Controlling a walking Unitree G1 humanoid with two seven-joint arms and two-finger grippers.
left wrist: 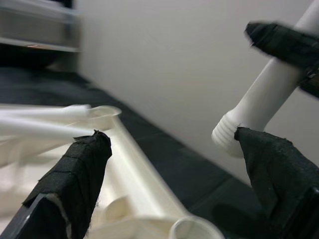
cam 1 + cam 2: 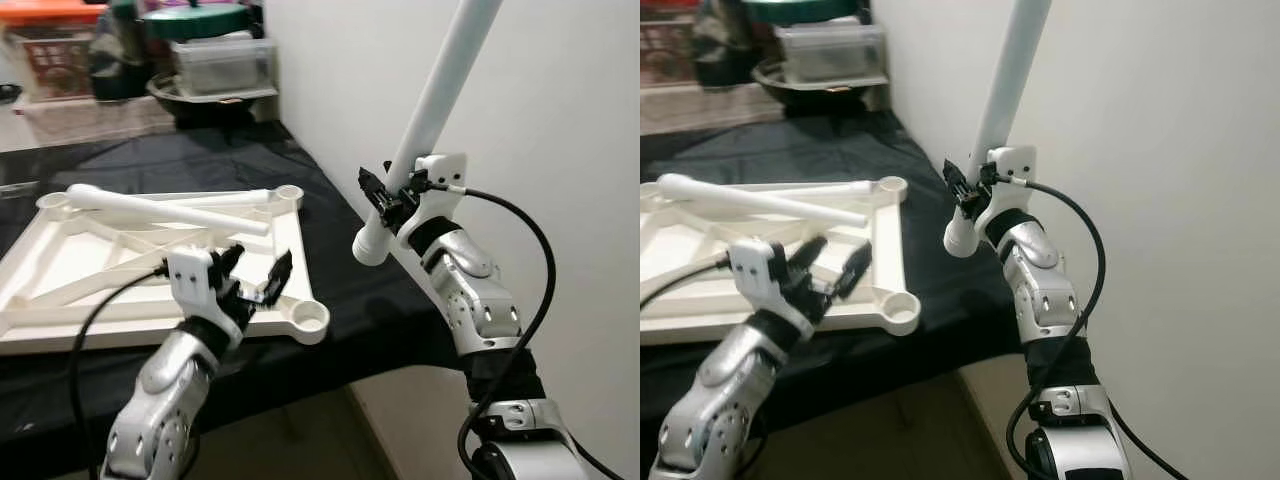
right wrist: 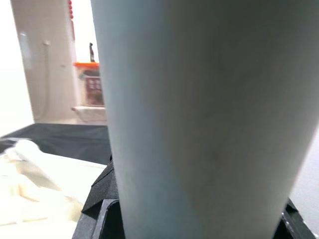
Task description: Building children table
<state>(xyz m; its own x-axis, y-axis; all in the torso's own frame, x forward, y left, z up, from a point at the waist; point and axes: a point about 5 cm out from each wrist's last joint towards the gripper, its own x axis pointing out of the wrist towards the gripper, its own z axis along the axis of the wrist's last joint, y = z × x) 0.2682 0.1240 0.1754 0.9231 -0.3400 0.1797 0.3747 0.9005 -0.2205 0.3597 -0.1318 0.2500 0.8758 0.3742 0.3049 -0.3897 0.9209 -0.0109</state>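
A white plastic tabletop (image 2: 120, 300) lies upside down on a black cloth, with round leg sockets at its corners; the near right socket (image 2: 311, 317) is empty. Two white legs lie loose across it. My right gripper (image 2: 390, 195) is shut on a third white table leg (image 2: 435, 95), held slanted in the air to the right of the tabletop, its threaded end (image 1: 227, 134) pointing down. My left gripper (image 2: 255, 275) hovers open over the tabletop's near right corner, its black fingers (image 1: 82, 172) wide apart.
The black-covered table (image 2: 340, 270) ends just right of the tabletop, close to a white wall (image 2: 560, 150). Storage boxes and a bowl (image 2: 205, 65) stand at the back. Bare floor (image 2: 310, 440) lies below the table's near edge.
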